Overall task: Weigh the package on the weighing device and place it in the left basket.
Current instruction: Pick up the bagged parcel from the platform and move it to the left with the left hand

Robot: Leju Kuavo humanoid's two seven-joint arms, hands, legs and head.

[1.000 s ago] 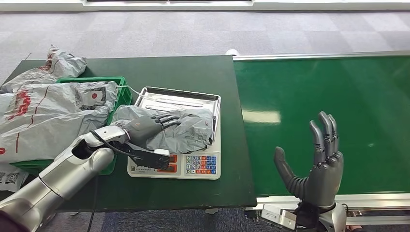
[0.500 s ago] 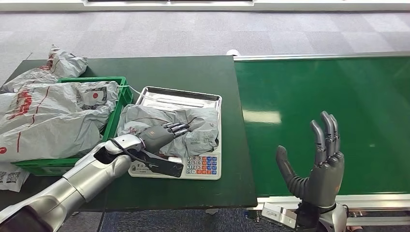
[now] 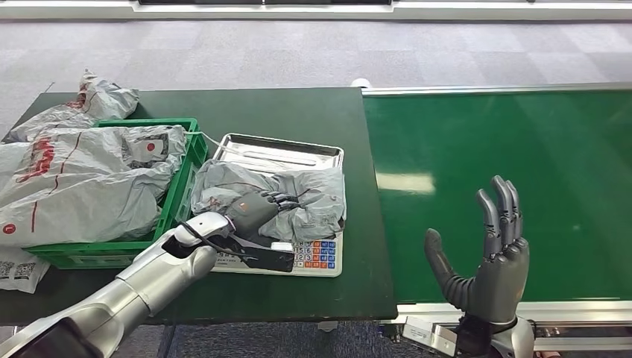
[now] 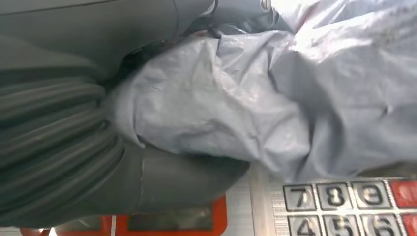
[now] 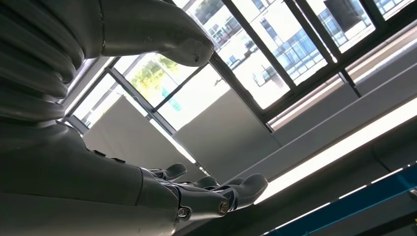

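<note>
A: Start at the left. What's there?

B: The green basket (image 3: 179,195) sits on the dark desk (image 3: 298,112), already heaped with grey mail bags (image 3: 82,179). Just beside it is the weighing device (image 3: 313,257), with its steel tray (image 3: 279,151) and keypad.

A: And the package?

B: The grey package (image 3: 313,198) lies crumpled on the tray, one edge drooping toward the keypad. The left robot hand (image 3: 257,211) rests on its near side. In the left wrist view the plastic bulges over the thumb (image 4: 187,182), so I'd say the left robot hand is gripping a fold of the bag, though the fingertips are hidden under it.

A: So which step is this?

B: Judging by how things lie, the weighing is under way or done, and the lift into the basket comes next.

A: How should it go?

B: Gather enough film that the bag doesn't slip out, since it looks limp and slick. Lift straight up first, so the trailing edge comes off the tray rim and doesn't drag the scale. Then carry it left over the basket wall and let go on top of the pile, well in from the edge, or it may slide off the heap.

A: And on the right?

B: The right robot hand (image 3: 488,253) hangs over the green conveyor belt (image 3: 522,149), upright, fingers spread, holding nothing.
</note>
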